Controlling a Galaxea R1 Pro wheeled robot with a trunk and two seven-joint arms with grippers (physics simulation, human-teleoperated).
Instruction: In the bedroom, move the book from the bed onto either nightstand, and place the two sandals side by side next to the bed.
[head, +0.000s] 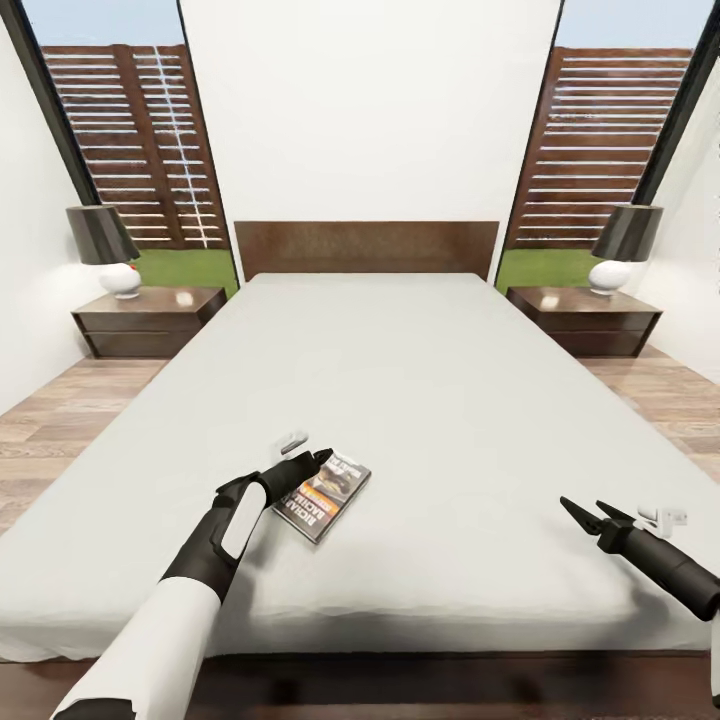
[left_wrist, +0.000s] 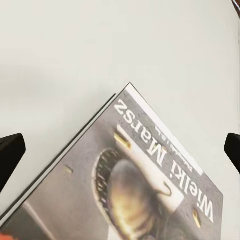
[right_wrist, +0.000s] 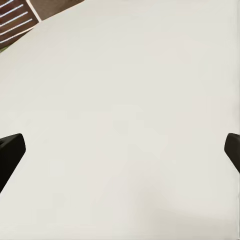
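The left gripper (head: 312, 459), jaws spread wide and empty, hovers over the thin grey-covered paperback book (head: 327, 491) lying flat on the pale mattress (head: 420, 400); closing could merely shove it, and the right gripper (head: 585, 513) hangs open, empty

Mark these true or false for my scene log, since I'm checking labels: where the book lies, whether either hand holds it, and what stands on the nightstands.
1. The book lies flat on the bed. True.
2. The left hand is shut on the book. False: it is open at the book's edge.
3. A lamp stands on each nightstand. True.
4. The right hand carries the book. False: it is open and empty over the mattress.
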